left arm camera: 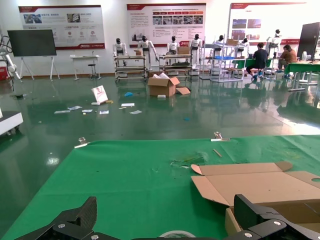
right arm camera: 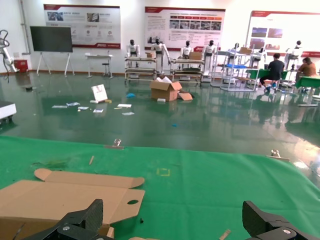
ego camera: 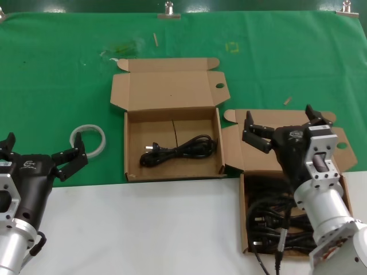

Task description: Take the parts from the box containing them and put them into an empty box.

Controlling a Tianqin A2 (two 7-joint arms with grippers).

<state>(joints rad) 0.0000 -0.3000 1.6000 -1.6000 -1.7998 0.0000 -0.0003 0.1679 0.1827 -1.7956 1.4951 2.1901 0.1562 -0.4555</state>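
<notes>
Head view: two brown boxes sit lids open on a surface that is green cloth at the back and white at the front. Centre box sits on the green, lid flap folded back, with one coiled black cable inside it. Right box lies just beside it at the front right, nearly touching corner to corner, half on the white, and holds a pile of black cables. Right gripper hovers over the right box's raised lid, fingers spread wide, holding nothing. Left gripper is at the front left, well apart from both boxes, fingers also wide and empty. White tape roll lies on the green just beside the left gripper. Metal clips pin the cloth at the far edge.

Left wrist view: left finger tips show spread at the frame edge, centre box lid beyond them. Right wrist view: right finger tips spread apart, centre box lid lying flat on the green.
</notes>
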